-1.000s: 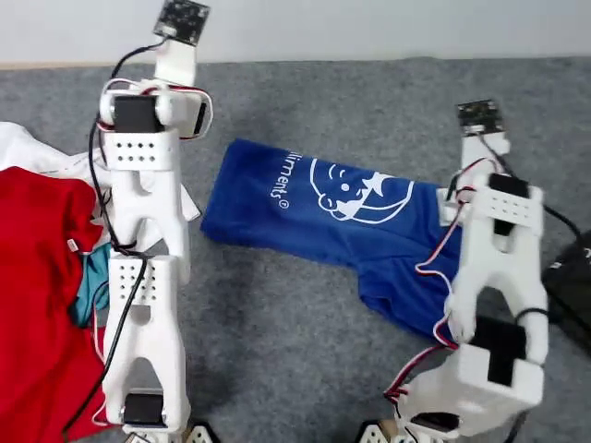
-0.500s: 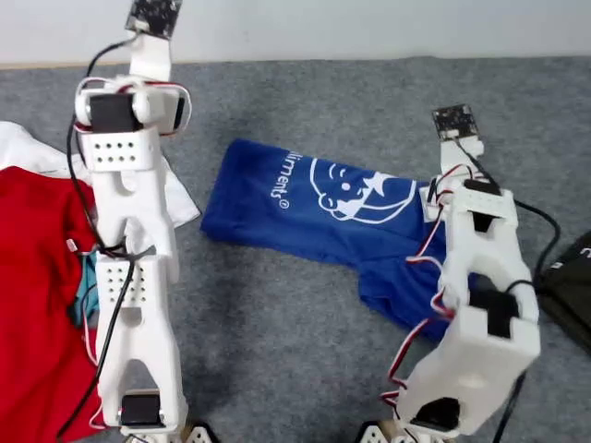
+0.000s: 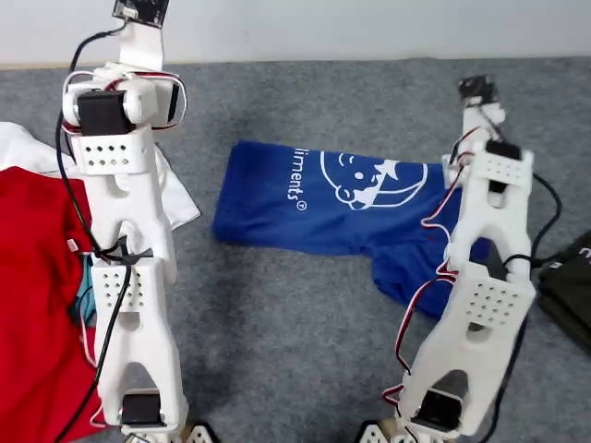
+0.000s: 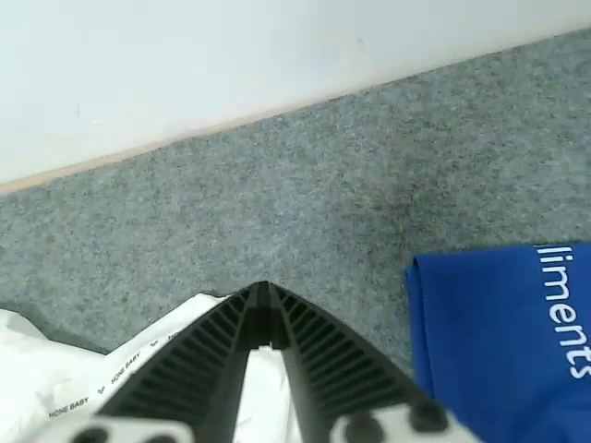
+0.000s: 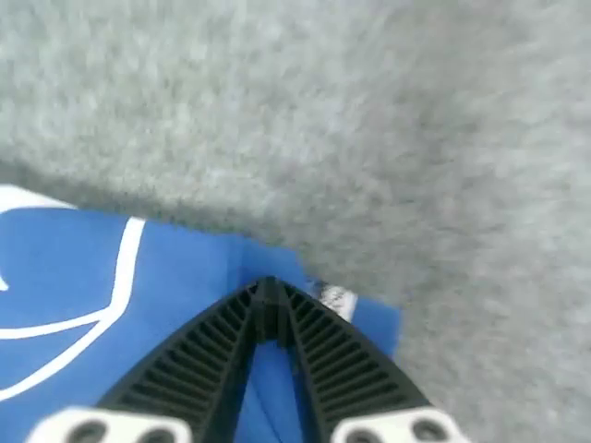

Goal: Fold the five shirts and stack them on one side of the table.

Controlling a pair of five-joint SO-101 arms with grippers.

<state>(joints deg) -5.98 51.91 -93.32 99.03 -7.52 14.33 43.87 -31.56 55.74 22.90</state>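
Observation:
A blue shirt (image 3: 314, 208) with a white print lies folded in half in the middle of the grey carpet, one sleeve trailing toward the front right. My right gripper (image 5: 268, 288) is shut on the blue shirt (image 5: 92, 277) at its far right edge, beside a small white label (image 5: 332, 298). My left gripper (image 4: 268, 293) is shut and hangs above the corner of a white shirt (image 4: 37, 378), with the blue shirt (image 4: 508, 332) off to one side. The left arm (image 3: 125, 212) stands over the white shirt (image 3: 180, 198).
A red shirt (image 3: 37, 277) covers the left side, with a teal shirt (image 3: 83, 295) showing at its edge under the left arm. A black object (image 3: 568, 281) sits at the right edge. A pale wall (image 3: 323, 28) bounds the carpet at the back.
The right arm stretched toward the back, and the blue shirt slid a little to the right with it. The left arm swung slightly left and toward the back.

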